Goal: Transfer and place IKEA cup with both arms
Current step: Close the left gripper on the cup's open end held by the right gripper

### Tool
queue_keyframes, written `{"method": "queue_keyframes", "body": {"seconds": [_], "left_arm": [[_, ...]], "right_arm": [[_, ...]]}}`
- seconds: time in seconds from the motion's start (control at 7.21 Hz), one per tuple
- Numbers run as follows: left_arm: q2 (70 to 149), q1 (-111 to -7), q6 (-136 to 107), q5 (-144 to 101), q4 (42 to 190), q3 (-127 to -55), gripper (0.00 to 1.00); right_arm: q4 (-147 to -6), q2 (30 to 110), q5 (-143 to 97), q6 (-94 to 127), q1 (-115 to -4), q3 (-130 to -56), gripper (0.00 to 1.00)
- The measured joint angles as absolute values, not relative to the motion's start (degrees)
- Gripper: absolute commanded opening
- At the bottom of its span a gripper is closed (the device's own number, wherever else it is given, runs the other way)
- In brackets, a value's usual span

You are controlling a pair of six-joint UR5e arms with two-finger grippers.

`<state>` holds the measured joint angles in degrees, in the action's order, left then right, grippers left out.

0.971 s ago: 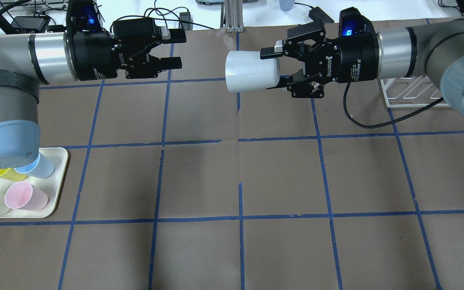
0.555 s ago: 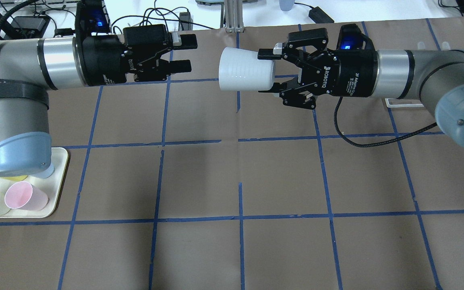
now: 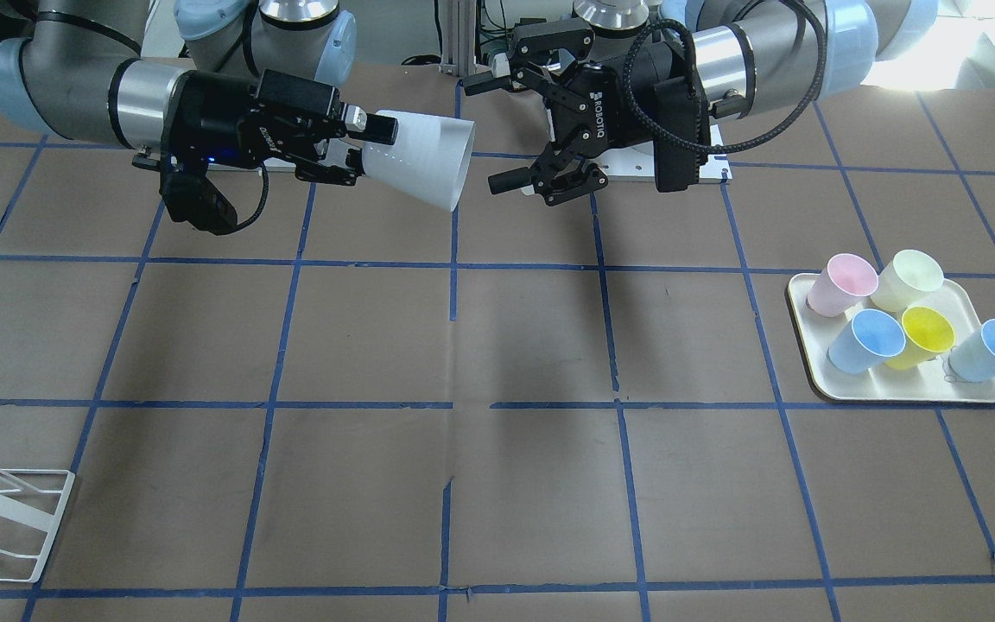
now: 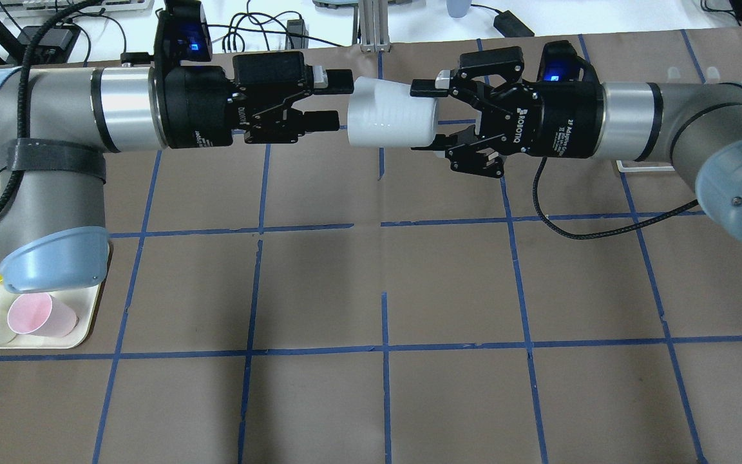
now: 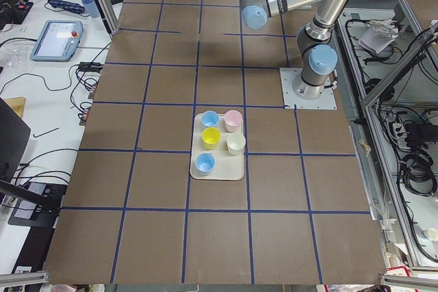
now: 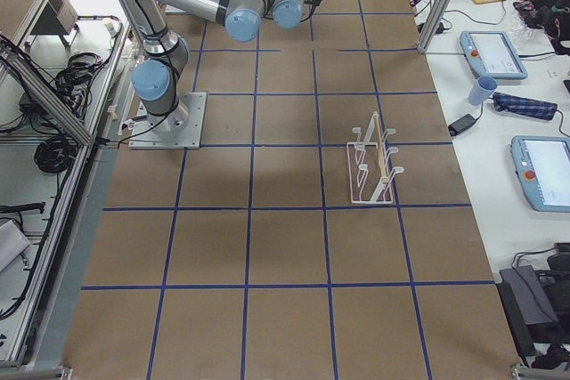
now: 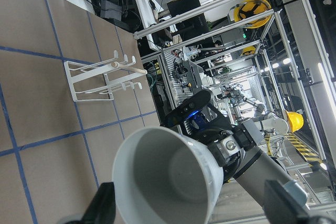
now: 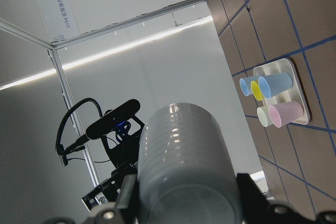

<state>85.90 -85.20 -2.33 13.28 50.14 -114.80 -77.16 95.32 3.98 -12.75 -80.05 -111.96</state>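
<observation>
The IKEA cup [image 4: 389, 119], pale grey-white, hangs sideways above the far middle of the table, its mouth toward my left arm. My right gripper [image 4: 431, 117] is shut on the cup's base end; in the front-facing view the right gripper [image 3: 365, 142] holds the cup [image 3: 424, 162] from the view's left. My left gripper [image 4: 334, 98] is open, its fingertips level with the cup's rim and one on either side. In the left wrist view the cup's mouth [image 7: 163, 177] fills the space between the left fingers [image 7: 105, 208]. The right wrist view shows the cup's ribbed side [image 8: 184, 161].
A cream tray [image 3: 903, 393] with several coloured cups sits on the table to my left, clear of my left arm. A white wire rack [image 6: 374, 166] stands on the robot's right side of the table, near its far edge. Brown paper with blue tape lines covers the table.
My left gripper has moved right, from well short of the cup to its rim. The right gripper with the cup shifted slightly left and then held still.
</observation>
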Motion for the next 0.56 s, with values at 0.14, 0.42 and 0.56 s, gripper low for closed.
{"method": "queue_keyframes", "body": {"seconds": [0.14, 0.42, 0.56], "left_arm": [[86.3, -85.3, -3.1, 12.9, 48.7, -114.8, 1.0], [87.3, -85.2, -3.4, 11.8, 45.5, -114.5, 1.0], [87.5, -85.3, -3.2, 11.6, 44.7, -114.5, 1.0]], "right_arm": [[-77.2, 95.3, 4.0, -12.8, -80.1, -111.9, 0.45], [-77.3, 95.4, 4.2, -12.9, -80.1, -111.9, 0.46], [-77.4, 95.4, 4.3, -12.9, -80.1, -111.9, 0.46]]}}
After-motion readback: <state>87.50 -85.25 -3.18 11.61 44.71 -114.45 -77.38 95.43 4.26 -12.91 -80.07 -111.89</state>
